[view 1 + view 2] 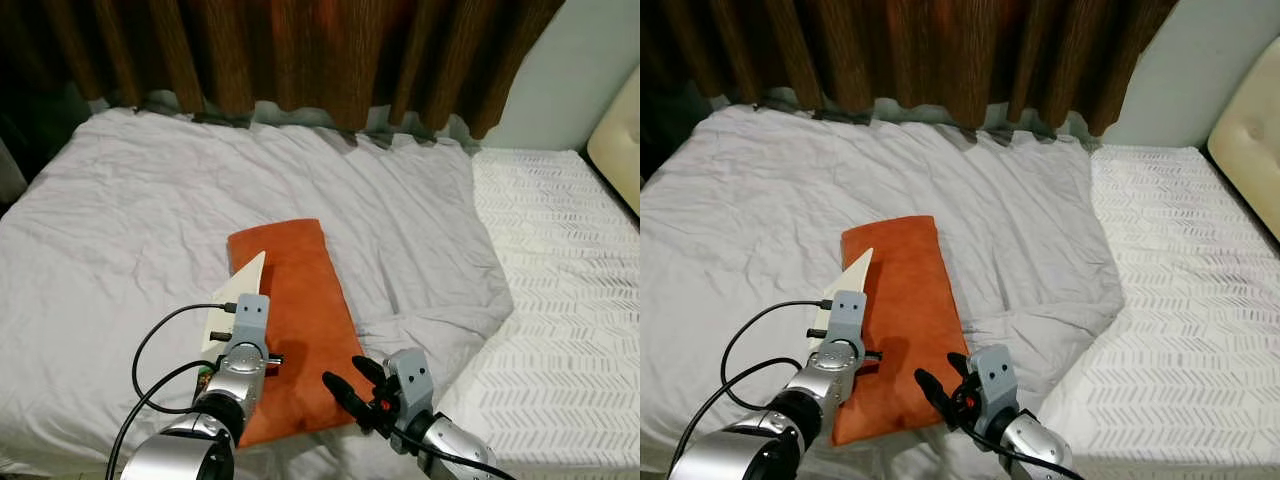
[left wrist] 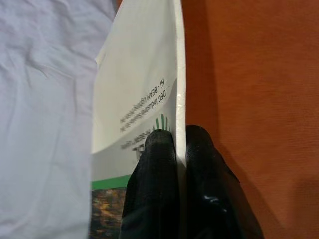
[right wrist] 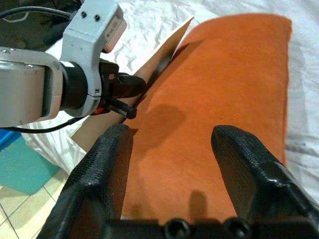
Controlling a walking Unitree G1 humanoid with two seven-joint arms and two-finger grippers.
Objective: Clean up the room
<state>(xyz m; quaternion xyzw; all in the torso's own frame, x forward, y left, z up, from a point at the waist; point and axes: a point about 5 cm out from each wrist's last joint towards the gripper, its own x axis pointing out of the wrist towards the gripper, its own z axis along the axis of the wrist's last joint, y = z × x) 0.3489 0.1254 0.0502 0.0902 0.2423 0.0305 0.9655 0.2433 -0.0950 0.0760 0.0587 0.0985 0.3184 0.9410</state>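
Rumpled grey bedding (image 1: 130, 220) covers the bed, dark brown curtains (image 1: 300, 55) hanging along its far edge. At the near edge the left gripper (image 2: 172, 137) pinches a white packet (image 2: 137, 94) between closed fingers (image 2: 152, 174), holding it on edge just beside the orange pillow (image 1: 295, 320). Over the pillow's near end the right gripper (image 3: 172, 149) hovers, fingers spread wide with nothing between them. Wide open sheet lies beyond and to the left of the pillow. To the right a white patterned mattress (image 1: 560, 290) lies bare, a cream headboard (image 1: 618, 135) behind it. Both silver forearms reach forward, low over the bed edge.
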